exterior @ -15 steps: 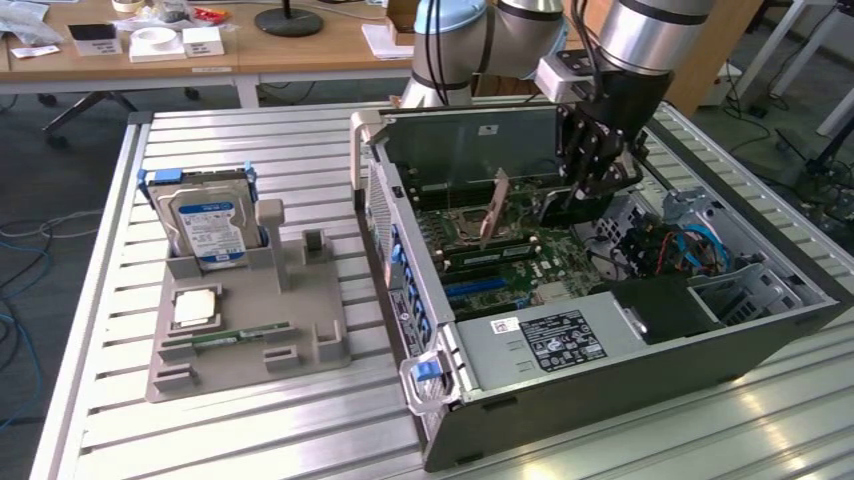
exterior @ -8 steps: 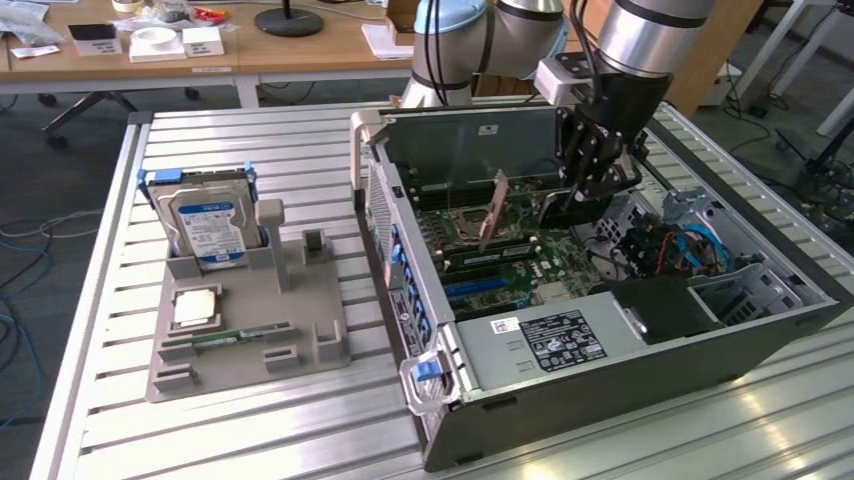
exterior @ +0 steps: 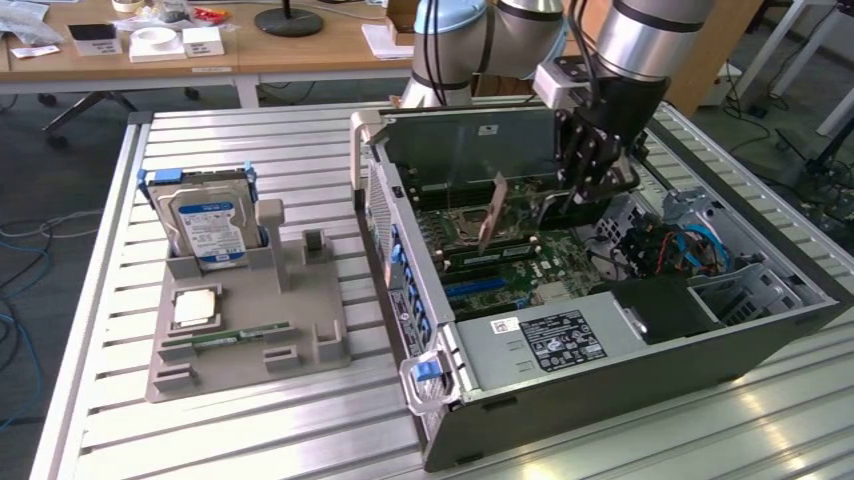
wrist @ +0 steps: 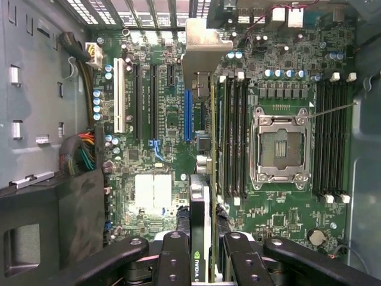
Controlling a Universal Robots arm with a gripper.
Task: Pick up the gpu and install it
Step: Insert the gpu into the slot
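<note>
My gripper point(wrist: 205, 238) is clamped on the gpu point(wrist: 200, 202), a black finger point(wrist: 175, 247) on each face. The card is edge-on, with its silvery bracket point(wrist: 205, 44) at the far end. Beneath it lies the green motherboard point(wrist: 172, 119). The card lines up just beside the long blue slot point(wrist: 188, 116), and I can't tell if it's touching. The empty CPU socket point(wrist: 280, 146) sits off to one side. In the exterior view I'm reaching down into the open computer case point(exterior: 641, 370). The hard drive point(exterior: 207, 225) stands in its grey holder point(exterior: 247, 340), well apart on the exterior view's left.
</note>
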